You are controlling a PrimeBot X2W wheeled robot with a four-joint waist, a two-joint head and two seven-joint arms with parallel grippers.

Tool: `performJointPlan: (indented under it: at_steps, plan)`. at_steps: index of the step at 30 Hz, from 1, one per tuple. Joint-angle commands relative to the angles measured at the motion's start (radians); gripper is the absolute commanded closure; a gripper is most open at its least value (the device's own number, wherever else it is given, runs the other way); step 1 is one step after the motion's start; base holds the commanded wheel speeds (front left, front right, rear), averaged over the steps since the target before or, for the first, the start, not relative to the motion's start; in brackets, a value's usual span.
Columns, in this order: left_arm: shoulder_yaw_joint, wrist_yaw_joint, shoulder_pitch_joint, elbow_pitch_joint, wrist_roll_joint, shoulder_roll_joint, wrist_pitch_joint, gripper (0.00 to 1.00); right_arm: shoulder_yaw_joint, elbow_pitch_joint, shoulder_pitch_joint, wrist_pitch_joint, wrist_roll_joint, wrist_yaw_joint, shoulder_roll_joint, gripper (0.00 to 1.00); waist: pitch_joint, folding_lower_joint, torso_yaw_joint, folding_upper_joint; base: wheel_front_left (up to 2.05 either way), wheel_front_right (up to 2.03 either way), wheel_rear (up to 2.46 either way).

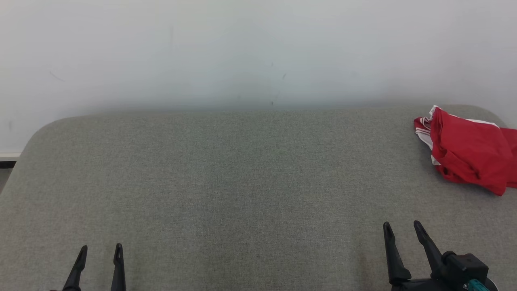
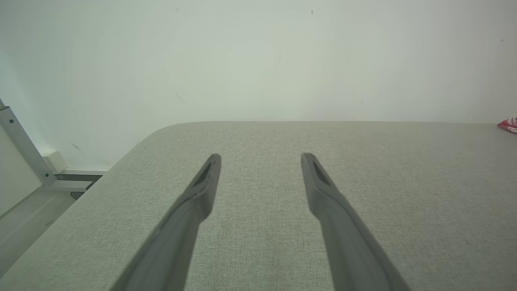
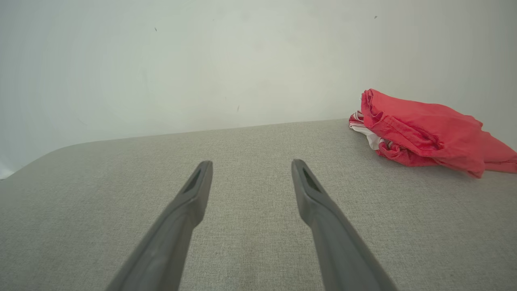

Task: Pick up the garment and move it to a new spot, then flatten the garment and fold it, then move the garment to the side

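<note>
Red cloth with white trim, the garment [image 1: 470,151] lies bunched at the far right corner of the grey fabric table [image 1: 242,173], close to the pale wall [image 1: 242,52] (part of it runs off the picture's right edge). Left gripper [image 1: 100,249] and right gripper [image 1: 402,227] both hover low over the near edge with fingers spread apart, holding nothing, well apart from the garment.

Likely a lab or test room, bare white wall [image 1: 258,48], grey fabric-covered table [image 1: 242,182], metal frame [image 2: 24,149]
</note>
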Motion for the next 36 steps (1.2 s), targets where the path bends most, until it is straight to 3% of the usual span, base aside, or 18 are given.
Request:
performJointPlan:
  at_steps: [1, 3, 4, 9, 36]
  plan:
    - [-0.001, 0.002, 0.006, -0.002, 0.005, -0.001, -0.003, 0.0, 0.002, 0.001, -0.002, -0.002, -0.002, -0.003, 0.002, 0.0, 0.0, 0.0, 0.0, 0.0, 0.0, 0.0, 0.0]
    - [-0.003, 0.0, 0.004, 0.0, 0.004, 0.005, -0.003, 0.0, 0.003, 0.003, -0.004, -0.003, -0.001, -0.003, 0.002, 0.0, 0.001, 0.0, 0.0, 0.0, 0.0, 0.0, 0.0]
    - [-0.003, 0.0, 0.0, 0.001, -0.001, 0.002, 0.0, 1.0, 0.003, 0.003, 0.0, -0.001, 0.001, 0.0, 0.0, 1.0, 0.001, 0.0, 0.0, 0.0, 0.0, 0.0, 0.0]
    - [-0.005, 0.0, 0.015, 0.047, -0.009, -0.017, 0.007, 1.0, 0.003, 0.048, 0.024, 0.002, 0.009, 0.0, 0.001, 1.0, 0.001, 0.0, 0.0, 0.0, 0.0, 0.0, 0.0]
    - [0.014, -0.006, -0.043, 0.046, -0.471, -0.047, 0.127, 1.0, -0.03, 0.066, -0.034, 0.076, 0.48, 0.0, -0.007, 1.0, 0.007, 0.0, 0.0, 0.0, 0.0, 0.0, 0.0]
